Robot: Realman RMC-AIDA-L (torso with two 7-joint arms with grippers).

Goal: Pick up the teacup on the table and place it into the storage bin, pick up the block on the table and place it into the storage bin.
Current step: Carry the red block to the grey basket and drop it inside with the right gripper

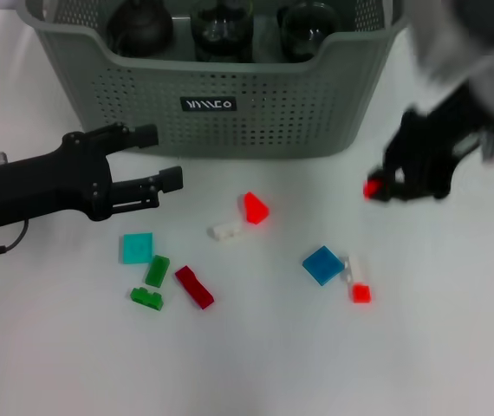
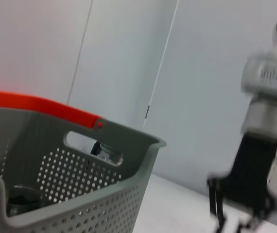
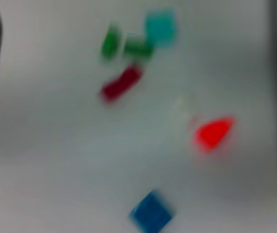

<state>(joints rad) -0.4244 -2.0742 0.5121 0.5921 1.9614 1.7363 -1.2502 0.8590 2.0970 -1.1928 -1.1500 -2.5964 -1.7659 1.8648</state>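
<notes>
The grey-green storage bin stands at the back of the table and holds three dark glass vessels. No teacup shows on the table. My right gripper, blurred, hovers right of the bin's front corner, shut on a small red block. My left gripper is open and empty, raised in front of the bin's left part. Loose blocks lie on the table: a red wedge, a white block, a blue block and a small red cube.
A teal tile, two green blocks and a dark red block lie at the front left. The left wrist view shows the bin's wall and the right arm beyond. The right wrist view shows blurred blocks.
</notes>
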